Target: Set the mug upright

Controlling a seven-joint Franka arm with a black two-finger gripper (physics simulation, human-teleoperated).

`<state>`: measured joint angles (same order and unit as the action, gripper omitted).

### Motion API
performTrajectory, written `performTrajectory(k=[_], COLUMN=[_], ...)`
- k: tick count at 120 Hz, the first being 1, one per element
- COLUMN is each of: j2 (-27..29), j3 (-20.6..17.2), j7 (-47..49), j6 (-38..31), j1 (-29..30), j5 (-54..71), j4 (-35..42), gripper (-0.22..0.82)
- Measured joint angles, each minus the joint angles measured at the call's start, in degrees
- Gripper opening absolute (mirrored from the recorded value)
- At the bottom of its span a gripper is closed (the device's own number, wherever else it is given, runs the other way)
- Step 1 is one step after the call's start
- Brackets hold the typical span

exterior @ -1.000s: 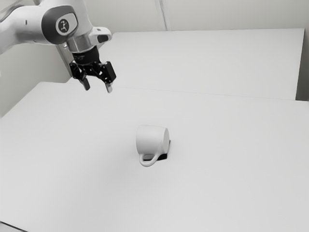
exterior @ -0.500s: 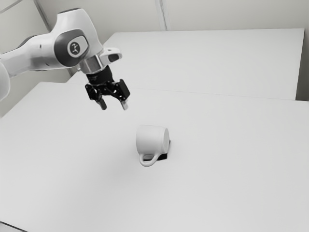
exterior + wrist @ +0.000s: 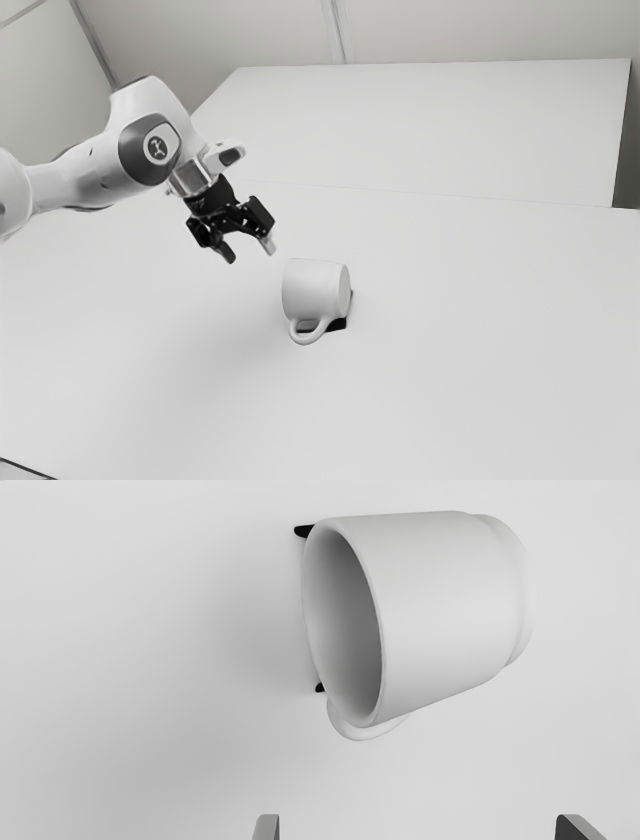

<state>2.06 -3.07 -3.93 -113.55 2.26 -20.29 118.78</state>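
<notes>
"Mug first: where do we find it?"

"We see it white and plain, lying on its side on a pale grey table, near the middle of the exterior view. Its handle sticks out at the side, and a small black patch shows beside it at the tabletop."

"And where do we see the arm?"

"It reaches in from the exterior view's left, white with dark grey trim. Its black gripper hangs tilted near the mug, apart from it."

"Can we tell what the fingers are doing?"

"Yes, they are released, spread wide from each other. In the wrist view, we look past them to the mug, its round mouth open to us, shaded grey inside."
</notes>
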Motion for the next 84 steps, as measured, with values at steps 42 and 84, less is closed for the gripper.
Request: performTrajectory(k=[42, 84], j2=[-1.03, -4.36], j3=[0.06, 0.08], j7=[-6.56, -13.8], j6=[-4.91, -6.59], j1=[-0.87, -0.26], j5=[-9.14, -15.06], j4=[4.24, 3.34], gripper=[0.6, 0.6])
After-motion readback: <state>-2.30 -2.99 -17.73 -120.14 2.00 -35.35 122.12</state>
